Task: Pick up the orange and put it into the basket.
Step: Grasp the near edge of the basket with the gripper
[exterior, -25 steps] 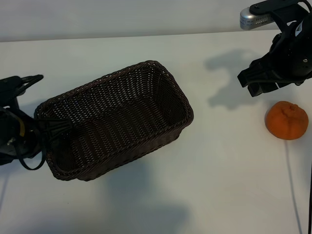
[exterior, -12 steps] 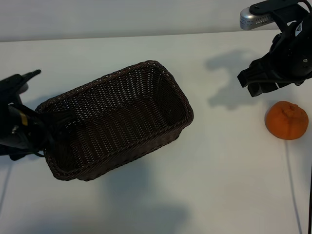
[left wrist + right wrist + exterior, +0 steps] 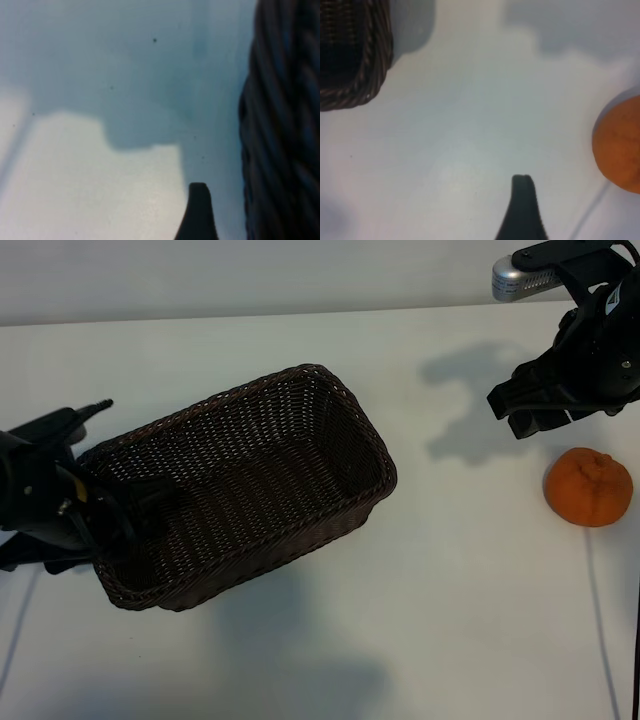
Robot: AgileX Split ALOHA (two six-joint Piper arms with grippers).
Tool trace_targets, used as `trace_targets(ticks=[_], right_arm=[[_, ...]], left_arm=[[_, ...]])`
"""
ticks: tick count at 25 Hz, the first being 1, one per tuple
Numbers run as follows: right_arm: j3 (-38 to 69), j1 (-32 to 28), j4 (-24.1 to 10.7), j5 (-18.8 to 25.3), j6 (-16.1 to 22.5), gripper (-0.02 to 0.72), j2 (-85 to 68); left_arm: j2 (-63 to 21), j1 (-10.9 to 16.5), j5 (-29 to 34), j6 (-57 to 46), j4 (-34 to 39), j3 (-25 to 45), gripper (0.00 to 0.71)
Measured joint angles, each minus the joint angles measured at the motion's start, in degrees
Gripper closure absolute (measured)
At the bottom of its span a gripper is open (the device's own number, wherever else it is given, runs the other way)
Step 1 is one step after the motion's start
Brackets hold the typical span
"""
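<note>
Left end effector (image 3: pixel 95 515), fingers spread wide, straddles the short-end rim of the dark brown woven wicker basket (image 3: pixel 300 455). Right end effector (image 3: pixel 535 418) hangs open, empty, near the small bumpy orange (image 3: pixel 588 487) on the white table (image 3: pixel 450 620).

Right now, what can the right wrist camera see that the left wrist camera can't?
Only the right wrist view shows the orange, lying on the table beside a thin shadow, and a corner of the basket with its dark inside. Only the left wrist view shows the basket very close up, just its braided rim along one edge, with no fruit anywhere. Both show the white table, some shadows, a bit of basket, and one dark fingertip of their own gripper.
</note>
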Motion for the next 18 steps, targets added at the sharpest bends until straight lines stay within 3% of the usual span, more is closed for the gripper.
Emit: trace_targets(ticks=[13,16,18], right_arm=[[0.0,0.0,0.1,0.2,0.1,0.164,0.0],[0.0,0.0,0.1,0.2,0.1,0.164,0.0],[0.0,0.0,0.1,0.3,0.1,0.164,0.0]], left_arm=[[2.1,0.0,-2.4,0.0,-1.1,0.0,0.131],[2.1,0.0,-2.8,0.0,-1.1,0.0,0.217],[2.1,0.0,-2.9,0.0,-1.1,0.0,0.319]])
